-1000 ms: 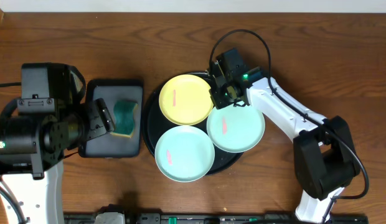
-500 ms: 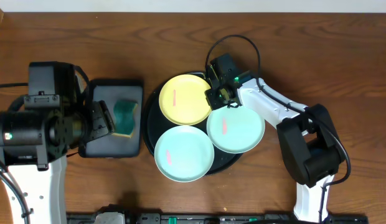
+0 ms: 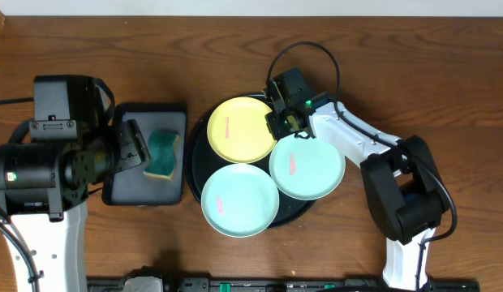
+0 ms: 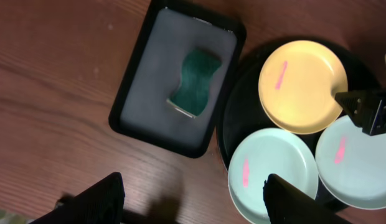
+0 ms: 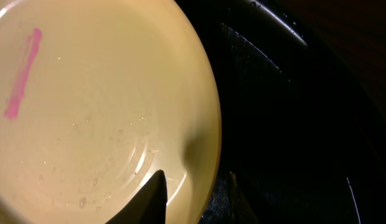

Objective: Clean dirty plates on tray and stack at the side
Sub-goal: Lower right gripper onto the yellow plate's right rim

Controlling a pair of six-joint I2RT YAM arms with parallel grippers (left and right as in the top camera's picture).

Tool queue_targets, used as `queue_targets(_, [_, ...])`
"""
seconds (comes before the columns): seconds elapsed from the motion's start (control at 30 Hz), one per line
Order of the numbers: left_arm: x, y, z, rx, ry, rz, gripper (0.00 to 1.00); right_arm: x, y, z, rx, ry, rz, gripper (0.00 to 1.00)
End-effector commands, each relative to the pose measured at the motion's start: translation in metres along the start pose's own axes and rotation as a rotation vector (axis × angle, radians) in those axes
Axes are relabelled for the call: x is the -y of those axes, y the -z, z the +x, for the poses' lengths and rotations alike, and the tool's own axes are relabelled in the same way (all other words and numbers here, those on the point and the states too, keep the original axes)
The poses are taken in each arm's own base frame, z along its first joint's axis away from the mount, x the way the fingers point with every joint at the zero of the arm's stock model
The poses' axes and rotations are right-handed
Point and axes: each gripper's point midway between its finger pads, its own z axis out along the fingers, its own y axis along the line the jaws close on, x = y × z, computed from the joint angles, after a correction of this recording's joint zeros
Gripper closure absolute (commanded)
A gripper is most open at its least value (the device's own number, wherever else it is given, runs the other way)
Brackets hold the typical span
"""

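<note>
A pale yellow plate (image 3: 242, 130) and two mint plates (image 3: 240, 199) (image 3: 308, 169), each with a pink smear, lie on the round black tray (image 3: 191, 174). My right gripper (image 3: 282, 122) is at the yellow plate's right edge. In the right wrist view its jaws (image 5: 194, 175) straddle that plate's rim (image 5: 208, 155), one finger over the inside, one outside over the tray (image 5: 286, 112), with a gap on each side. The plate lies flat. My left gripper (image 4: 196, 205) hangs open high over the small black tray, left of the near mint plate (image 4: 274, 168).
A small rectangular black tray (image 3: 126, 191) with a grey inside sits left of the round tray and holds a green sponge (image 3: 162, 154). Bare wooden table lies all around. A black rail runs along the front edge.
My right gripper has slid a little left onto the yellow plate's rim. The left arm has shifted slightly. The plates have not moved.
</note>
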Motion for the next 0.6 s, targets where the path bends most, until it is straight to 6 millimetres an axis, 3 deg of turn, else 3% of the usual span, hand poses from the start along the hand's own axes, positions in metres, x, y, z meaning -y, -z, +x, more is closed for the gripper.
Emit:
queue_targets(0.0, [-0.0010, -0.0021, -0.0028, 0.008, -0.018, -0.011, 0.28, 0.0018, 0.0048, -0.0039, 0.017, -0.004, 0.019, 0.70])
queue_targets(0.07, [-0.0008, -0.0021, -0.0034, 0.010, -0.018, -0.010, 0.28, 0.0050, 0.0049, -0.0052, 0.022, -0.003, 0.038, 0.68])
queue_targets(0.17, [-0.0007, -0.0021, -0.0033, 0.010, -0.018, -0.009, 0.28, 0.0060, 0.0050, -0.0063, 0.027, -0.003, 0.043, 0.56])
queue_targets(0.2, [-0.0007, -0.0021, -0.0034, 0.010, -0.018, -0.009, 0.27, 0.0069, 0.0051, -0.0064, 0.027, -0.005, 0.044, 0.42])
queue_targets(0.23, [-0.0007, -0.0021, -0.0034, 0.010, -0.018, -0.009, 0.20, 0.0078, 0.0052, -0.0064, 0.027, -0.007, 0.045, 0.17])
queue_targets(0.27, [-0.0006, -0.0021, -0.0032, 0.010, -0.017, -0.009, 0.12, 0.0092, 0.0054, -0.0067, 0.028, -0.009, 0.046, 0.01])
queue_targets(0.3, [-0.0007, -0.0021, -0.0032, 0.009, -0.018, -0.009, 0.07, 0.0102, 0.0055, -0.0068, 0.028, -0.011, 0.047, 0.01])
queue_targets(0.43, [-0.0006, -0.0021, -0.0032, 0.010, -0.017, -0.009, 0.07, 0.0112, 0.0056, -0.0071, 0.029, -0.002, 0.050, 0.01])
queue_targets(0.57, [-0.0008, -0.0021, -0.0028, 0.008, -0.017, -0.010, 0.07, 0.0114, 0.0056, -0.0071, 0.029, -0.002, 0.051, 0.42])
